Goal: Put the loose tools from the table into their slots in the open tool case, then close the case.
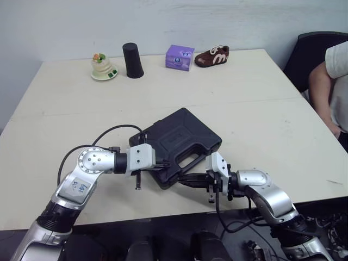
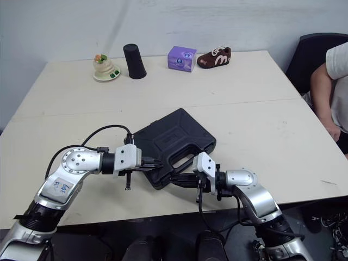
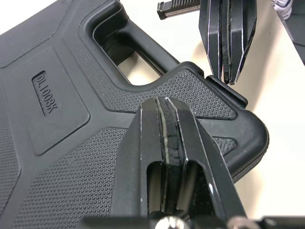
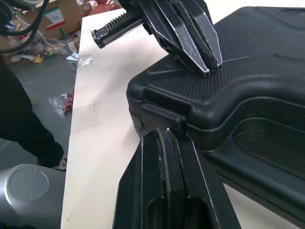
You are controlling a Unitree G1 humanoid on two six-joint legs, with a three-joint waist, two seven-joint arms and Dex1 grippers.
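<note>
The black tool case [image 1: 176, 138] lies closed on the table, handle toward me. My left gripper [image 1: 163, 165] is shut, and its tip [image 3: 164, 102] rests on the stippled lid near the front corner. My right gripper [image 1: 182, 178] is also shut. It comes in low from the right, and its tip [image 4: 164, 133] touches the case's front edge just below a latch [image 4: 159, 117]. The two gripper tips are close together at that corner. No loose tools show on the table.
Along the far edge of the table stand a small figurine on a dish [image 1: 102, 66], a black cup [image 1: 132, 60], a purple box [image 1: 179, 57] and a brown shoe [image 1: 212, 55]. A person [image 1: 331, 81] sits in a chair at the right.
</note>
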